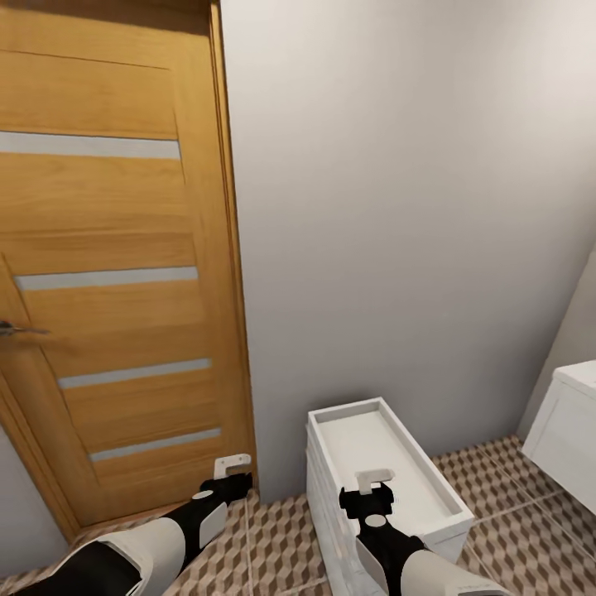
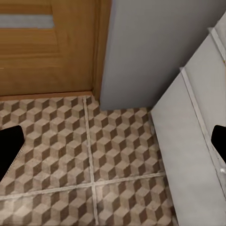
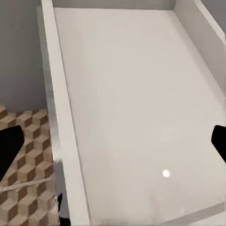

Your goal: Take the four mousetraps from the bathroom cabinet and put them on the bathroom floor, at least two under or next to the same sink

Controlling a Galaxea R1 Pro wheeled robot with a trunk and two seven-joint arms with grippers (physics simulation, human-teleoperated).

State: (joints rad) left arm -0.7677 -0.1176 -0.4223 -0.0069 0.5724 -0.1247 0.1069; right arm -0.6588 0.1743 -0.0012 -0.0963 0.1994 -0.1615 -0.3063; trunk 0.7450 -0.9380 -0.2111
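Note:
The mousetraps, the wooden cabinet and the sink are out of view. The cube-patterned bathroom floor (image 1: 273, 538) spreads below both arms. My left gripper (image 1: 232, 468) hangs open above the floor (image 2: 113, 155) near the door's foot, its black fingers (image 2: 9, 148) spread wide with nothing between them. My right gripper (image 1: 374, 482) is open too, hovering over the recessed top of a small white drawer unit (image 1: 377, 439). Its black fingers (image 3: 9, 146) frame that bare top (image 3: 136, 94).
An orange-brown wooden door (image 1: 108, 290) with a metal handle (image 1: 16, 329) stands shut at the left. A plain grey wall (image 1: 397, 207) is straight ahead. A white fixture (image 1: 571, 430) juts in at the right edge. A tiny white spot (image 3: 165, 173) lies on the unit's top.

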